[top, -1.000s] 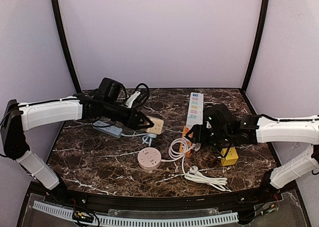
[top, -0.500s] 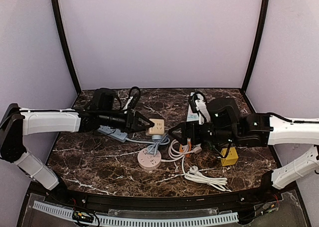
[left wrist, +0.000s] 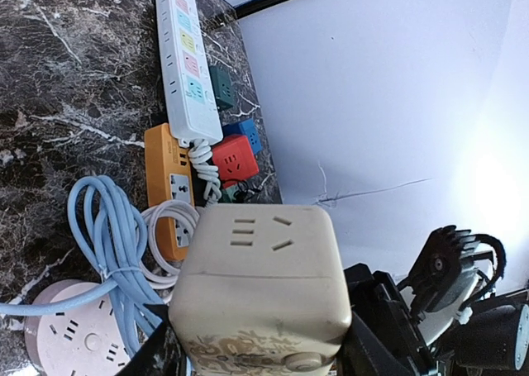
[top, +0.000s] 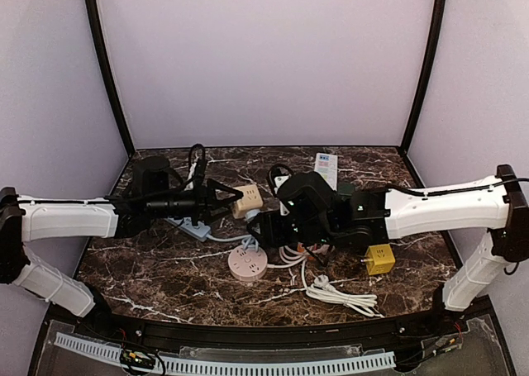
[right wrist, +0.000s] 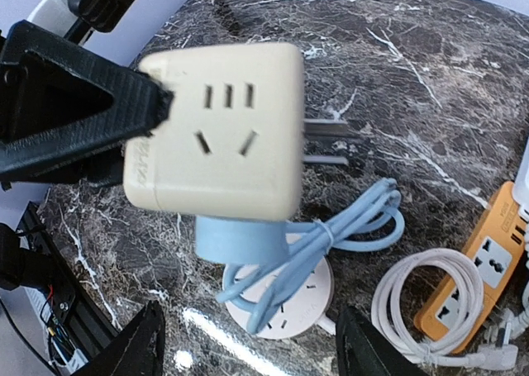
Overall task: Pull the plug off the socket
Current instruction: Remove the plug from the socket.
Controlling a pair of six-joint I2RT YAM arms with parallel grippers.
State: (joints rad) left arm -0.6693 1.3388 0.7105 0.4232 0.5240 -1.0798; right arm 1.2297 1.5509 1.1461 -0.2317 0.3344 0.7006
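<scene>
Right wrist view shows the beige socket cube (right wrist: pixel 215 128) held up off the marble table (right wrist: pixel 430 54). The left gripper (top: pixel 232 202) pinches it from the sides, its fingers closed partway and stopped by the cube's width. The blue plug (right wrist: pixel 240 237) sits pushed into the cube's lower face. Its blue cable (right wrist: pixel 331 240) loops down towards the round pink power strip (right wrist: pixel 285 314) lying on the table. The cube's own metal prongs (right wrist: pixel 329 143) stick out bare on the side away from the left gripper. The right gripper (right wrist: pixel 256 351) hangs close in front of the cube, its fingers partly open and closing, with nothing gripped yet.

The step in hand looks to be getting the right fingers onto the plug. They should close on the plug's round body, close up against the cube, and not on the soft cable, which would only stretch or slip. The pull should run straight out along the plug's pins, away from that lower face, with no twisting. Meanwhile the left gripper must hold the cube firm, or it will simply follow the plug. The bare prongs and the cable loop are both near enough to snag a finger.
</scene>
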